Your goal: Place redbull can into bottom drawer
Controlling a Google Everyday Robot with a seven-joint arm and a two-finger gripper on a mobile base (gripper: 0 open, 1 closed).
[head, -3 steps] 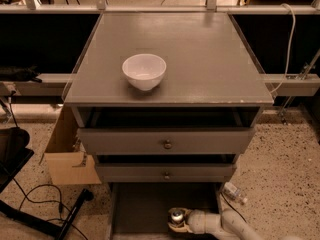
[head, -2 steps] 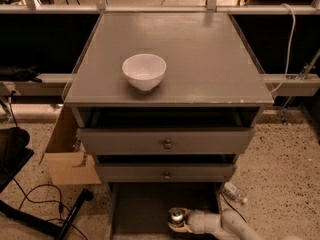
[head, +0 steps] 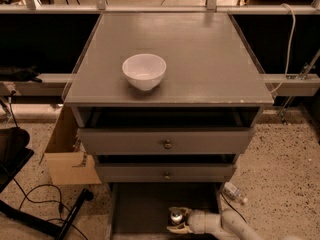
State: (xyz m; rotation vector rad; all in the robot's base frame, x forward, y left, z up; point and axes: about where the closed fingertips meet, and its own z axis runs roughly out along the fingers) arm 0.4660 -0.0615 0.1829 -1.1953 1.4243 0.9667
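Tool [head: 173, 221] in bottom drawer [head: 139, 209] releases redbull can [head: 176, 216] (body hidden)

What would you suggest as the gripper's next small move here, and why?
Probably back the open gripper away: it has let go of the can, upright, low inside the open bottom drawer, with bare floor around it. Whether the can's base already touches the floor cannot be seen.

The cabinet top [head: 200, 54] bears white bowl [head: 144, 71]; pincer [head: 176, 220] around redbull can [head: 176, 216] in bottom drawer [head: 140, 209].

White bowl [head: 144, 71], grey cabinet [head: 200, 49] — cream gripper [head: 175, 220] in the grey bottom drawer [head: 140, 209] releasing the silver-topped redbull can [head: 176, 216].
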